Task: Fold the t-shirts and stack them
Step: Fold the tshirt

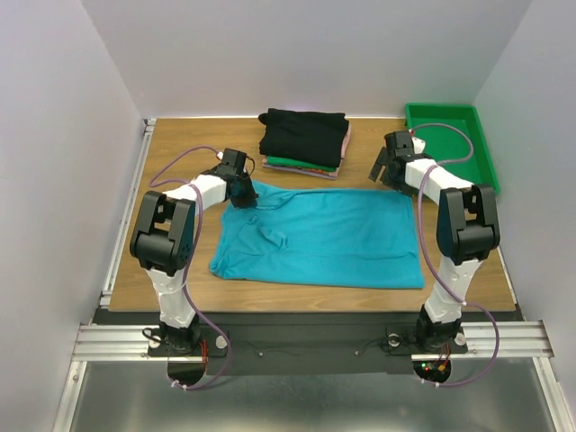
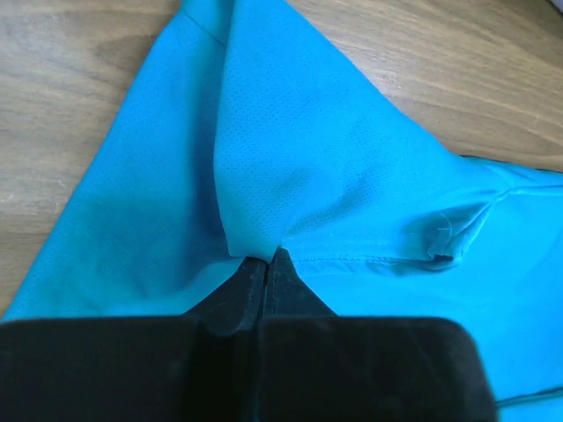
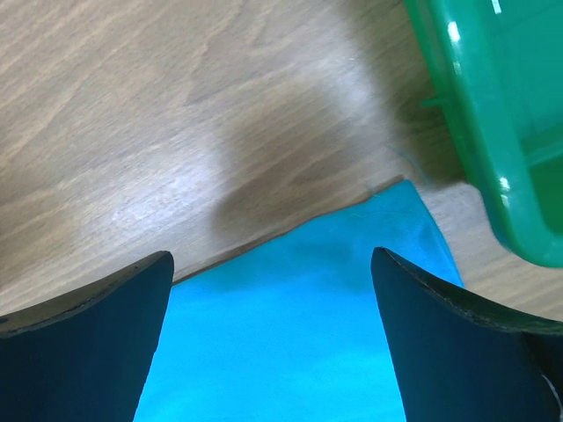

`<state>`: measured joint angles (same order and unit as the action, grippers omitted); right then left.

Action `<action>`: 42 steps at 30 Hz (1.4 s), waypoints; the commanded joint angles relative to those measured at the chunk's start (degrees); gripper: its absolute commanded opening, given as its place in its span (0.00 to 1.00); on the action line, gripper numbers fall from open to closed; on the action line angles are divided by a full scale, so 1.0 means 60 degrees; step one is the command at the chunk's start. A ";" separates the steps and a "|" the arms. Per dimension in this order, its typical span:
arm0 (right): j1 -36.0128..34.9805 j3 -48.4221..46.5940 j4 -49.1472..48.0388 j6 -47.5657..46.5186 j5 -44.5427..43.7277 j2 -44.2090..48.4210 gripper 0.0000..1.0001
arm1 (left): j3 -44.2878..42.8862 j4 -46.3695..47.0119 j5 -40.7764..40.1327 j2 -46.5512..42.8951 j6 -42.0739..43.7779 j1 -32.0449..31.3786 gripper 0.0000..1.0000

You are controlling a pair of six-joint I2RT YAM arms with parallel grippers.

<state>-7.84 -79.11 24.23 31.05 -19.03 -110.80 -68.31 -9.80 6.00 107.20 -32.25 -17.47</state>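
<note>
A teal t-shirt (image 1: pixel 324 238) lies spread on the wooden table (image 1: pixel 180 153). A stack of folded shirts (image 1: pixel 304 142), black on top with green and pink under it, sits at the back middle. My left gripper (image 1: pixel 241 191) is shut on a pinch of the teal shirt (image 2: pixel 290 167) at its far left corner, the cloth pulled up into a ridge. My right gripper (image 1: pixel 385 166) is open above the shirt's far right corner (image 3: pixel 387 220), its fingers (image 3: pixel 457 343) wide apart and holding nothing.
A rigid green tray (image 1: pixel 450 139) stands at the back right, its rim (image 3: pixel 475 132) close to my right gripper. White walls close in the table on three sides. The arm bases sit at the near edge.
</note>
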 commanded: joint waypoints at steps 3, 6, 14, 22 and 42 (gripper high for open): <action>0.0090 0.0002 -0.0068 -0.0019 -0.0813 0.0494 1.00 | -0.0845 -0.0153 -0.0151 -0.0376 0.0160 0.0056 0.00; 0.0148 0.0060 -0.0054 0.0040 -0.0887 0.0523 1.00 | -0.0978 -0.0328 -0.0354 -0.0594 0.0248 0.0056 0.00; 0.0251 0.0148 -0.0054 0.0113 -0.0901 0.0567 1.00 | -0.0568 -0.0153 -0.0517 -0.1138 0.0336 0.0085 0.00; 0.0617 -0.0525 -0.0010 0.0421 -0.0726 -0.0135 0.93 | -0.0377 0.0140 -0.0047 -0.1328 0.0380 0.0071 0.00; 0.0617 -0.0511 0.0342 0.1153 -0.1048 -0.0913 0.43 | -0.0011 0.0184 0.0084 -0.1738 0.0322 0.0071 0.00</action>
<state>-4.19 -82.98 25.45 36.36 -23.29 -116.88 -69.30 -9.56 6.00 100.38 -30.89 -17.15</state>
